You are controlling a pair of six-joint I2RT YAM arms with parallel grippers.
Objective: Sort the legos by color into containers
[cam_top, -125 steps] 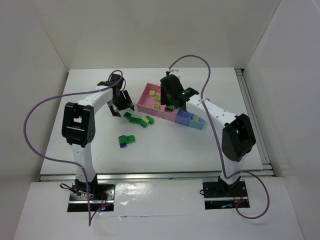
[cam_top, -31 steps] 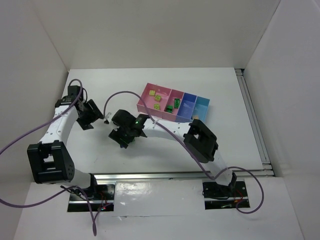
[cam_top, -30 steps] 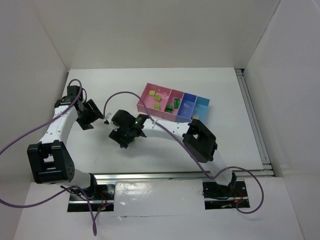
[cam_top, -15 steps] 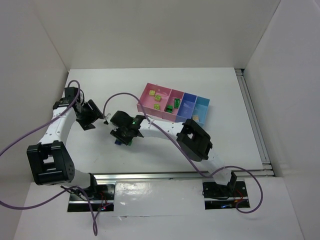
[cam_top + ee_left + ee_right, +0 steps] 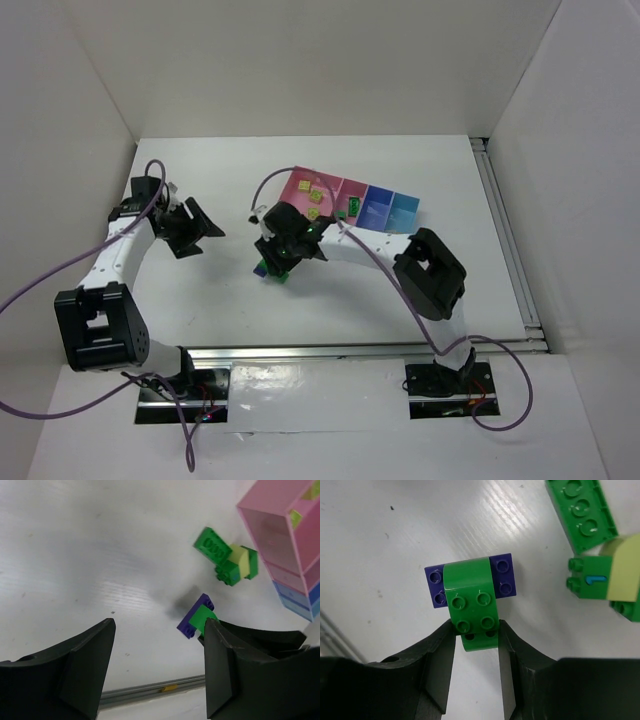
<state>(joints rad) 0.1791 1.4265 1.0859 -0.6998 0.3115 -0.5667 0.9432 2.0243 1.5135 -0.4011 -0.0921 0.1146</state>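
My right gripper (image 5: 476, 635) is shut on a dark green brick (image 5: 472, 602) that is stuck to a blue-purple brick (image 5: 502, 575). In the top view this gripper (image 5: 280, 255) holds the pair (image 5: 270, 268) left of the containers (image 5: 378, 208), a joined row of pink, magenta, blue and light blue bins. Lime-yellow bricks (image 5: 312, 197) lie in the pink bin and green ones (image 5: 350, 207) in the magenta bin. My left gripper (image 5: 190, 228) is open and empty at the table's left. Its wrist view shows the held pair (image 5: 197, 622) and a green and cream cluster (image 5: 227, 560).
A long green brick (image 5: 582, 512) and a green brick with a cream piece (image 5: 605, 582) lie on the white table just beyond the held pair. The pink bin's wall (image 5: 272, 530) stands close behind them. A metal rail (image 5: 505, 230) runs along the table's right edge.
My right gripper has closed on the green and blue pair and carried it right, toward the bins. My left gripper has stayed at the left and turned slightly.
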